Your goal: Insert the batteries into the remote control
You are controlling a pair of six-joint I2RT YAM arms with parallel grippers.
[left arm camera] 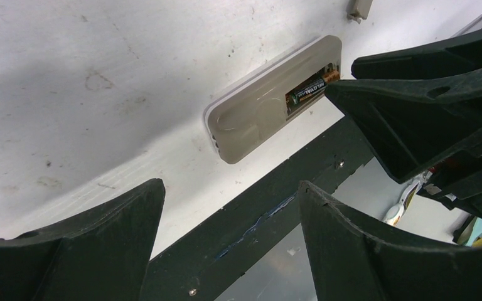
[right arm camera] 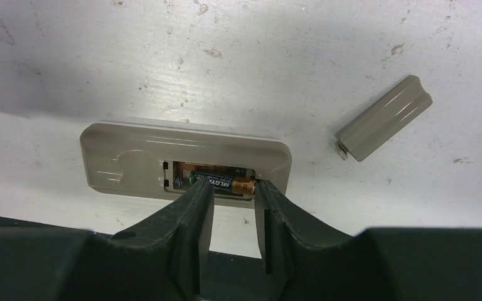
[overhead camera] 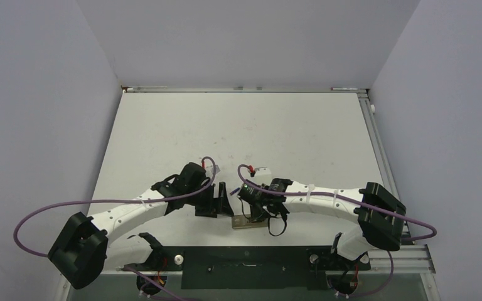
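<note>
The remote control [right arm camera: 125, 160] lies back-up near the table's front edge, its battery recess uncovered; it also shows under the right wrist in the top view [overhead camera: 243, 223]. One battery [right arm camera: 229, 184], dark green with a gold end, lies in the recess [left arm camera: 307, 93]. My right gripper [right arm camera: 233, 186] hangs over it, its jaws a narrow gap apart, one tip in front of the green part and the other at the gold end. Nothing sits between the pads. My left gripper [left arm camera: 229, 185] stands wide open and empty, left of the remote control [left arm camera: 257, 116] and apart from it.
The loose grey-beige battery cover [right arm camera: 383, 117] lies on the white table to the right of the remote. A black strip [left arm camera: 276, 207] runs along the table's front edge just beside the remote. In the left wrist view the right gripper's fingers [left arm camera: 414, 106] crowd the remote's recess end.
</note>
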